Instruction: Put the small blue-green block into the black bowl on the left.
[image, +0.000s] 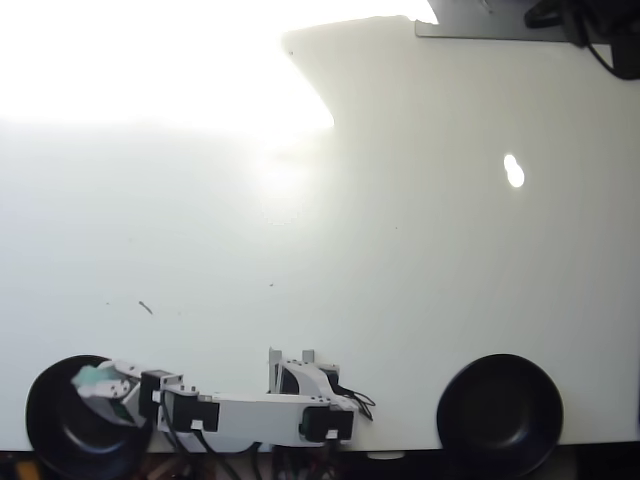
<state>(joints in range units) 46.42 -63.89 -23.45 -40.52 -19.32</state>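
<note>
Gripper (88, 383) hangs over the black bowl (60, 425) at the table's (400, 280) near-left corner, fingers clamped on the small blue-green block (86, 378). Release too near the rim and it could bounce out onto the table.

From your overhead view, glare washes out the upper left of the table (150, 60). The gripper (92, 385) is blurred over the left black bowl (55, 425), hiding part of its inside; a teal smudge at its tip may be the small blue-green block (88, 378). The jaws' stance is unclear. Both bowls are cropped at the bottom edge.
</note>
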